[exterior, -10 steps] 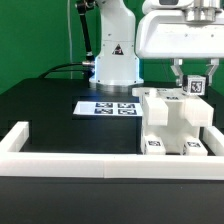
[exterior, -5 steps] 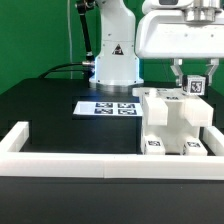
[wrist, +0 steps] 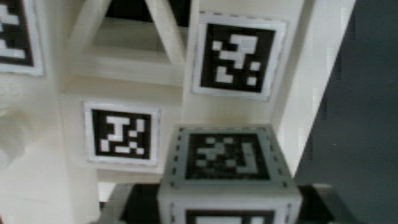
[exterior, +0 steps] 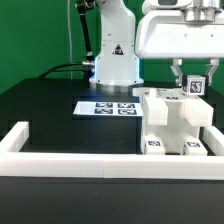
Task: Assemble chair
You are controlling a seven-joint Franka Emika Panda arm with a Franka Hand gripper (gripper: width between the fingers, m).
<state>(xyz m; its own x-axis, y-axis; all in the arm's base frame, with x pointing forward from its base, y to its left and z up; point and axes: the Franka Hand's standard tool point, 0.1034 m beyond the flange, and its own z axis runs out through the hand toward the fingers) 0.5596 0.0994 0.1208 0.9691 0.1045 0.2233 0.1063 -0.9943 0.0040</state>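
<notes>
**Black worktop, chair blocks on the right, one small piece in the jaws**

Green backdrop and bare black worktop [exterior: 50, 108] on the exterior view's left, fenced along the side and near edge by a white border rail [exterior: 60, 160]. Toward the middle, robot base [exterior: 112, 60] at the back, with the marker board [exterior: 107, 107] lying flat in front of it, well apart from the work.

On the exterior view's right, the chair [exterior: 175, 125]: chunky matte-white blocks stacked into one body, standing just inside the rail, tags on the near faces. Above its far right corner, jaws clamped on a small tagged block [exterior: 196, 85], close over the body. Cannot tell whether block and body touch. In the wrist view, fills the near field, with tagged white uprights of the chair right behind.

Looks rigid and light, probably moulded or printed plastic. Matte faces, so likely little slip under the pads. Nothing visibly fragile, though thin struts on the body may not like a knock. Best gripped across two flat parallel sides, as now, leaving the tag face clear.

In the way: mainly the chair body itself, directly beneath, with the rail close along its near side. Marker board and base well out of reach of the work.
</notes>
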